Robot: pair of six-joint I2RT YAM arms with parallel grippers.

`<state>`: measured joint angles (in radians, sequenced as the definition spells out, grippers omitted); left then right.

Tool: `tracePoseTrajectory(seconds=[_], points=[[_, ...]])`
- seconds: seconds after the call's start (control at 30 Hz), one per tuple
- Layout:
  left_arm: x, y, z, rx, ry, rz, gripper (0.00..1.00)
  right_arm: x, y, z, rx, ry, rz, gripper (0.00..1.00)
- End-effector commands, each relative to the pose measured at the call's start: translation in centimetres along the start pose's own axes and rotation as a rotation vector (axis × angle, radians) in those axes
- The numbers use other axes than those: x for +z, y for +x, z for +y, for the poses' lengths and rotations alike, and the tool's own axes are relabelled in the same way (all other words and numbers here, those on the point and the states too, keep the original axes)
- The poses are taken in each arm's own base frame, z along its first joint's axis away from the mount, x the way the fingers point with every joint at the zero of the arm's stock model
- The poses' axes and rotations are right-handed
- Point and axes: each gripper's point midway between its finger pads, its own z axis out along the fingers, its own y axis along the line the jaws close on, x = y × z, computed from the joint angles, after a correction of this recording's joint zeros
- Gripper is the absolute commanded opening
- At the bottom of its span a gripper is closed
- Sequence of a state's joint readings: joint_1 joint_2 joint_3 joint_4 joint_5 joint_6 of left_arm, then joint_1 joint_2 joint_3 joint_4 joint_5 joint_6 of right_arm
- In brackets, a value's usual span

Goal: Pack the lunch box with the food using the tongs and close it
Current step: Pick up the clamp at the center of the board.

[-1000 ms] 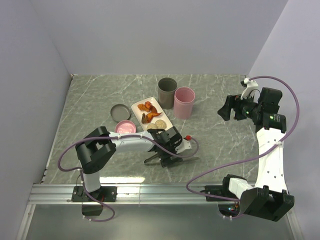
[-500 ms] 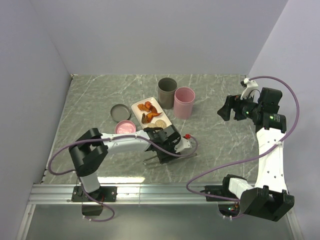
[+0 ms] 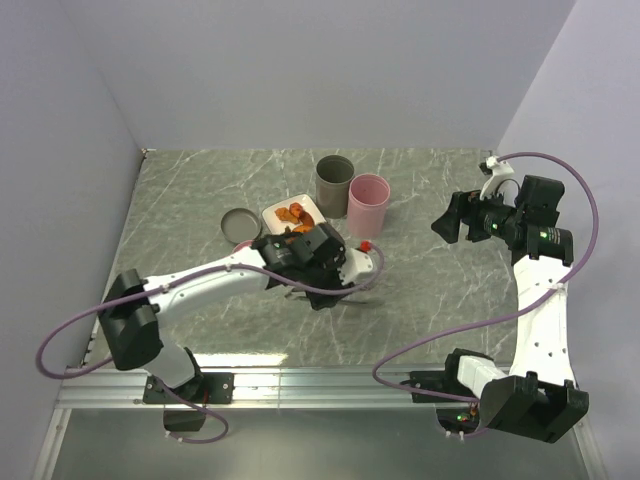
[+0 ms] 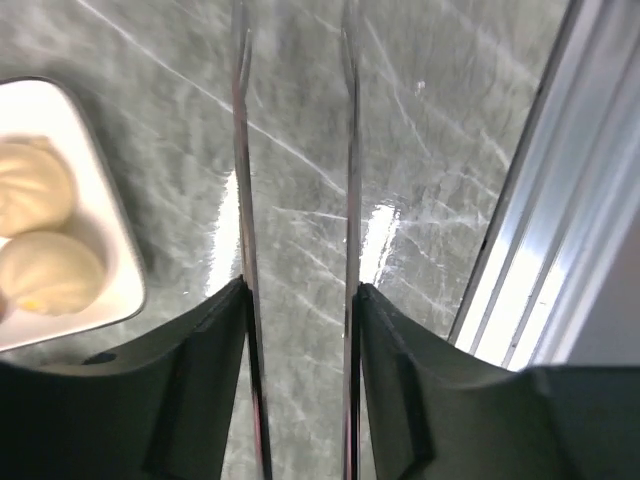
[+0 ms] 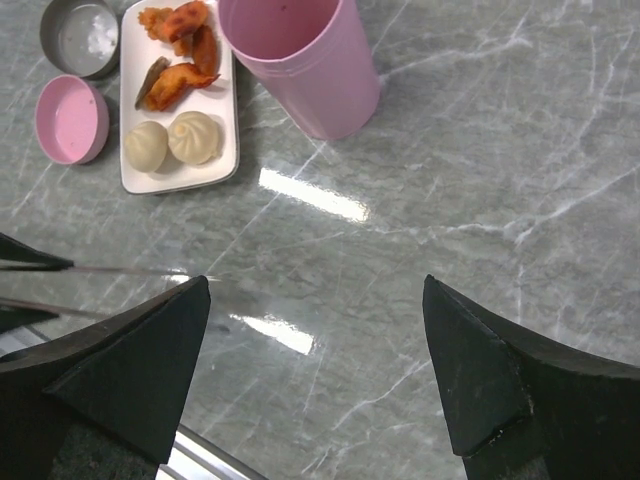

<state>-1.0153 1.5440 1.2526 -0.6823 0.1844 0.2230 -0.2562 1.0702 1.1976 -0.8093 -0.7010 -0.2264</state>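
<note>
My left gripper (image 3: pixel 322 290) (image 4: pixel 297 290) is shut on the tongs (image 4: pixel 350 180), whose two thin silver arms run between its fingers and hang above the marble. In the top view the tongs (image 3: pixel 358 297) stick out to the right of the gripper. The food (image 3: pixel 292 212) (image 5: pixel 175 80), orange-brown pieces, lies at the far end of the white tray (image 3: pixel 308 203) (image 5: pixel 176 184). The lunch box (image 3: pixel 334 180), a dark grey canister, stands open behind the tray. Its round grey lid (image 3: pixel 238 225) (image 5: pixel 78 35) lies to the left. My right gripper (image 3: pixel 445 222) (image 5: pixel 315 280) hovers open and empty at the right.
A pink cup (image 3: pixel 367 204) (image 5: pixel 300 60) stands beside the lunch box. Two pale buns (image 4: pixel 45 270) (image 5: pixel 170 140) sit on the near end of the tray. A pink lid (image 5: pixel 68 118) lies left of it. A metal rail (image 3: pixel 300 385) (image 4: pixel 560 200) borders the near table edge.
My left gripper has closed on the tongs and lifted them almost straight up off the table. The right arm has stayed put.
</note>
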Motion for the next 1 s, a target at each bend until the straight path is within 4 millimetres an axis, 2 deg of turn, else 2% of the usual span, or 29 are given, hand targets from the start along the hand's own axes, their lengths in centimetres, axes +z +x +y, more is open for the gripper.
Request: tracePoseTrajectory(seconds=[0.0,0.07,0.13,0.23,0.37,0.4,0.47,0.5,0.53,0.7,0.8,0.97], points=[[-3.8,-2.5,0.5,-0.009,0.046,-0.121,0.50,-1.3,-2.0,1.4,-0.067,-0.047,-0.060,0.93],[-5.0,-2.6,1.5,-0.032,0.038,-0.155,0.47,-1.5,-1.8,2.3,-0.083,-0.090,-0.062,0.93],[-5.8,-2.8,1.4,-0.039,0.059,-0.183,0.46,-2.0,-1.7,3.0,-0.131,-0.121,-0.060,0.93],[-7.4,-3.7,1.4,-0.045,0.081,-0.227,0.45,-2.8,-2.0,3.5,-0.212,-0.117,-0.075,0.93],[-9.7,-4.6,2.4,-0.095,0.091,-0.285,0.45,-3.7,-2.3,3.9,-0.368,-0.098,-0.103,0.94],[-10.2,-5.0,2.5,-0.099,0.094,-0.302,0.45,-4.4,-2.5,4.6,-0.422,-0.091,-0.129,0.94],[-10.9,-5.1,2.8,-0.120,0.109,-0.320,0.44,-4.4,-2.2,5.6,-0.548,-0.097,-0.156,0.94],[-11.2,-5.4,2.9,-0.127,0.105,-0.330,0.44,-5.3,-2.2,6.7,-0.620,-0.090,-0.198,0.94],[-11.4,-5.5,3.1,-0.132,0.104,-0.338,0.44,-5.0,-2.0,7.0,-0.670,-0.089,-0.218,0.94],[-12.7,-6.7,3.3,-0.167,0.137,-0.385,0.44,-6.5,-1.4,11.6,-0.915,-0.162,-0.358,0.98],[-13.2,-7.2,3.5,-0.197,0.162,-0.410,0.44,-6.7,-1.1,13.4,-0.979,-0.218,-0.416,0.98],[-13.4,-8.0,3.3,-0.226,0.200,-0.438,0.44,-5.5,0.0,15.2,-1.114,-0.278,-0.486,0.99]])
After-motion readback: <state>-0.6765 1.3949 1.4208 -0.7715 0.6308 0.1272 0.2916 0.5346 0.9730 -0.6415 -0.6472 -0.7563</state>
